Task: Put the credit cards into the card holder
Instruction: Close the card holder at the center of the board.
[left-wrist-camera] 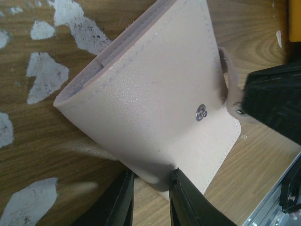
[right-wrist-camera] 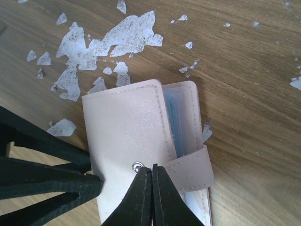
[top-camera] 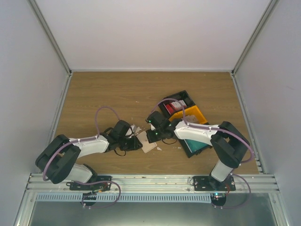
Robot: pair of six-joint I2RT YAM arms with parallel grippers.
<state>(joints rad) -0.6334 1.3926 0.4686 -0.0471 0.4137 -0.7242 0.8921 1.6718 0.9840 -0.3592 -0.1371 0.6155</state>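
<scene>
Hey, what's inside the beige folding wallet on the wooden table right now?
Along the open edge of the beige folding wallet, pale blue plastic sleeves show. Its cover hides the rest, so any cards inside cannot be seen.

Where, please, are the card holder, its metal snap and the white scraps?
card holder (left-wrist-camera: 150,89): left wrist view, middle of its beige cover.
metal snap (left-wrist-camera: 201,113): left wrist view, centre of the stud.
white scraps (right-wrist-camera: 127,36): right wrist view, the largest patch.
</scene>
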